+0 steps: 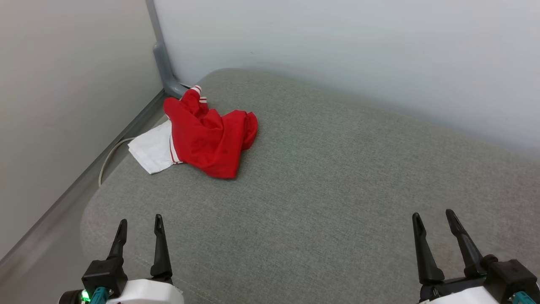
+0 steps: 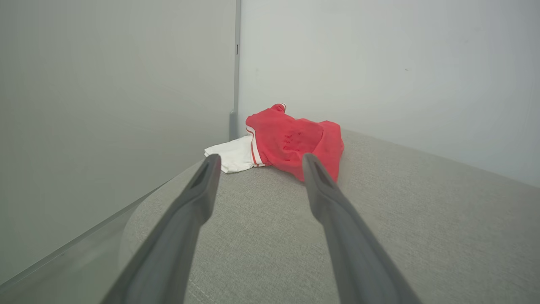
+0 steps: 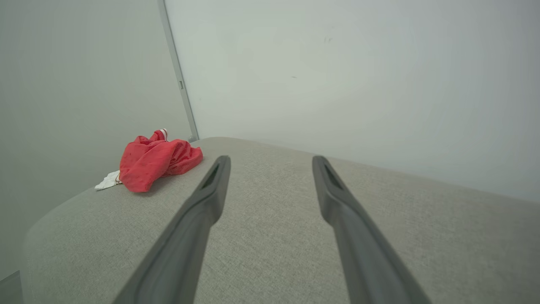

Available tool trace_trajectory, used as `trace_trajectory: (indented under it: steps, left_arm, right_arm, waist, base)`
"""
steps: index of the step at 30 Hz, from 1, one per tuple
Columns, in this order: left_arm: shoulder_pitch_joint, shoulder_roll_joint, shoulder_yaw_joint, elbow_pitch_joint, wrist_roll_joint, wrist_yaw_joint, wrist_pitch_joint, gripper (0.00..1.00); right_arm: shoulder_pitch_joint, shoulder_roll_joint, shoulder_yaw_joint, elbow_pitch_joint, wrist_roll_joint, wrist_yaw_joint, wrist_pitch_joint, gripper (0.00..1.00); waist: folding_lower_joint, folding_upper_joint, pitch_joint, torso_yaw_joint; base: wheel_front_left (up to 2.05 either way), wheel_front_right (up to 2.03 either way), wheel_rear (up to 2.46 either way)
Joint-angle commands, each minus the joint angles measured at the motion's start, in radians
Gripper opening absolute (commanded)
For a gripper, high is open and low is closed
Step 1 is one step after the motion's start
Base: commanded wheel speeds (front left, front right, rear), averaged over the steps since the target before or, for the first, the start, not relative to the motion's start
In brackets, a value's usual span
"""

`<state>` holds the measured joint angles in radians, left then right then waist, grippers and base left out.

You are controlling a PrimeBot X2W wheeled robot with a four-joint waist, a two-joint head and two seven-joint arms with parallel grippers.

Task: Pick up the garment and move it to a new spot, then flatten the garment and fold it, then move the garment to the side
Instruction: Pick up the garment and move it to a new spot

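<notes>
Your garment [image 1: 209,141] crumpled at upper left on grey cushion [image 1: 337,190], red body bunched, white sleeve flat at its left, striped seam trim, your left gripper [image 1: 140,218] and right gripper [image 1: 433,213] both spread, empty.

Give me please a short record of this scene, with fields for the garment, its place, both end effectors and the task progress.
garment: red T-shirt, crumpled in a heap, one white sleeve lying flat toward the cushion's left edge
place: far left corner of the grey cushion
left end effector: open, empty, apart from the garment
right end effector: open, empty, farther from the garment than the left one
task progress: garment not yet picked up
</notes>
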<state>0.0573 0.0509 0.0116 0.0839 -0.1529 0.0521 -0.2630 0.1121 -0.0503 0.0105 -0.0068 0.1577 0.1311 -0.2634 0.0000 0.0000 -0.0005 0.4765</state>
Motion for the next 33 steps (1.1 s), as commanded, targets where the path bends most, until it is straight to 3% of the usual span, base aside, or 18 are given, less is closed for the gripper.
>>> trace_trajectory:
  steps: [1,9,16,26,33]
  left_arm:
    - [0.007,-0.001,0.005,0.000,0.000,-0.004,-0.003,1.00]
    - [0.003,-0.001,0.019,0.011,0.005,-0.008,-0.003,1.00]
    - [-0.096,0.018,0.089,0.035,0.023,-0.057,-0.003,1.00]
    - [-0.387,0.110,0.251,0.075,0.004,-0.117,-0.003,1.00]
    - [-0.569,0.188,0.285,0.122,-0.007,-0.151,-0.003,1.00]
  right_arm:
    - [0.000,0.000,0.001,-0.002,0.001,-0.001,-0.002,1.00]
    - [0.000,0.000,0.007,0.000,-0.004,-0.001,-0.002,1.00]
    - [-0.019,0.000,0.016,-0.014,-0.024,-0.001,-0.002,1.00]
    - [-0.123,0.000,0.014,-0.074,-0.129,-0.001,-0.002,1.00]
    - [-0.173,-0.012,0.011,-0.121,-0.175,-0.001,-0.002,1.00]
  waist:
    - [0.0000,0.0000,0.002,0.008]
    - [0.0000,0.0000,-0.003,0.010]
    - [0.0000,0.0000,0.031,-0.024]
    - [0.0000,0.0000,0.207,-0.147]
    - [0.0000,0.0000,0.312,-0.206]
  base:
    - [0.00,0.00,0.00]
    - [0.00,0.00,0.00]
    - [0.00,0.00,0.00]
    - [0.00,0.00,0.00]
    - [0.00,0.00,0.00]
